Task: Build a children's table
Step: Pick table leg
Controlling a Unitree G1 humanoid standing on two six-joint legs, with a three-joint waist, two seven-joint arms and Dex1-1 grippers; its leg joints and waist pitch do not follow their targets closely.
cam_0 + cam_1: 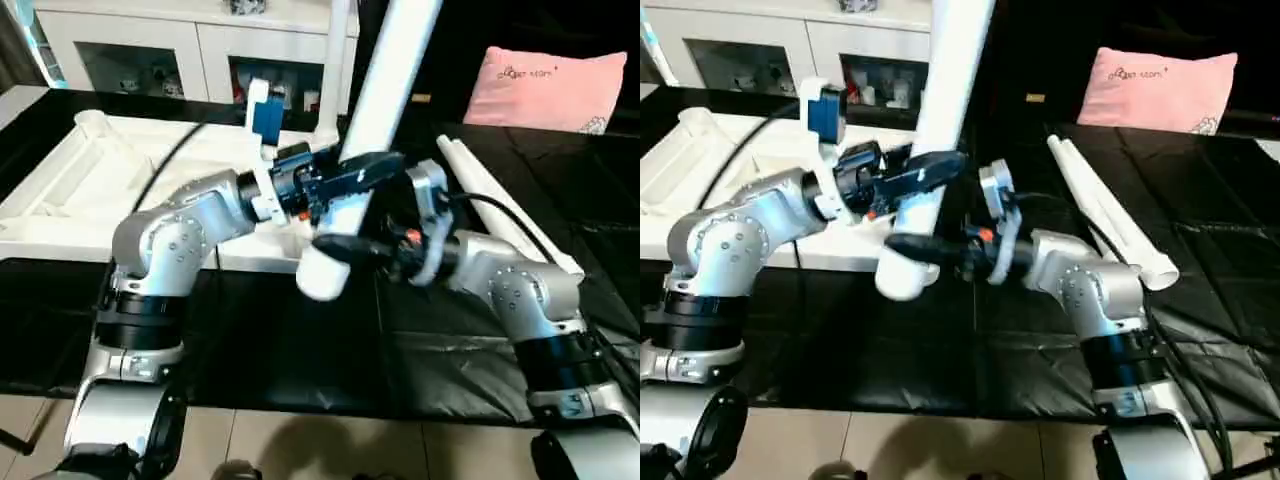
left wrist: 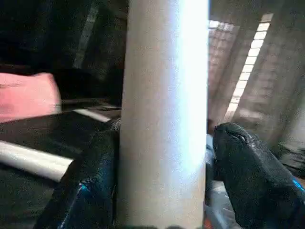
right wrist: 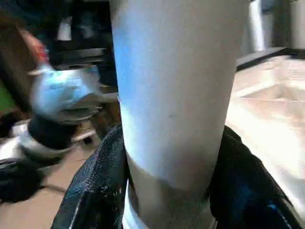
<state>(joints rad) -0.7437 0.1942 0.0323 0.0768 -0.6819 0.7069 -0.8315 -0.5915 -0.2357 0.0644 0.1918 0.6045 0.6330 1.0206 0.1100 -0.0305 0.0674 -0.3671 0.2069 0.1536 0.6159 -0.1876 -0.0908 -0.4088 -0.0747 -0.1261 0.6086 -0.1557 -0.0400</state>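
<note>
Leg (image 1: 375, 120) top cut off; right claw (image 3: 167, 191) grips it.

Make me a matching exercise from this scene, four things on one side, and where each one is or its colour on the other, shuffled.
Things:
1. held leg
2. pillow
3. tabletop
4. spare legs

Descriptions:
A. pink, at the far right
B. lying on the black sheet at the robot's right
C. raised steeply between both grippers
D. white, ribbed side up, at the robot's left

Pairs: 1-C, 2-A, 3-D, 4-B
</note>
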